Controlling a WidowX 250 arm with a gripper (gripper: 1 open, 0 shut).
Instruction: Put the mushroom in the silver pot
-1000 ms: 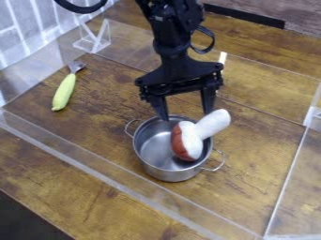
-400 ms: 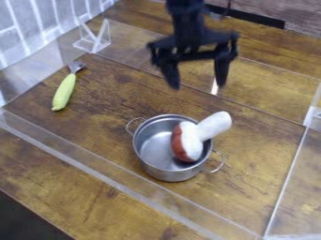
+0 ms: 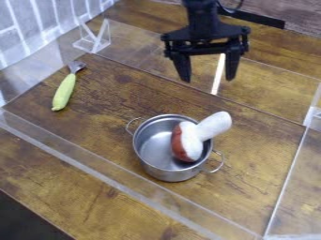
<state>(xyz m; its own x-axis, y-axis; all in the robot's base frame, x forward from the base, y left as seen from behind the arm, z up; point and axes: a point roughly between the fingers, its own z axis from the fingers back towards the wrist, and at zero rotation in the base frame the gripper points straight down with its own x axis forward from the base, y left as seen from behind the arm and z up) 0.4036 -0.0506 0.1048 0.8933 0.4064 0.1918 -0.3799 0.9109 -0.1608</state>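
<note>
The silver pot [image 3: 160,155] stands on the wooden table near the middle. The mushroom [image 3: 197,134] lies inside it, reddish-brown cap down in the bowl and white stem resting up over the right rim. My gripper [image 3: 206,68] hangs above and behind the pot, well apart from it. Its black fingers [image 3: 186,64] are spread wide and open, with nothing between them.
A slim yellow-green vegetable [image 3: 63,91] lies at the left on the table. Clear acrylic walls [image 3: 113,178] border the work area at the front, left and right. A clear stand [image 3: 90,37] sits at the back left.
The gripper has risen from just over the pot and moved back and to the right, staying open. The mushroom stays in the pot.
</note>
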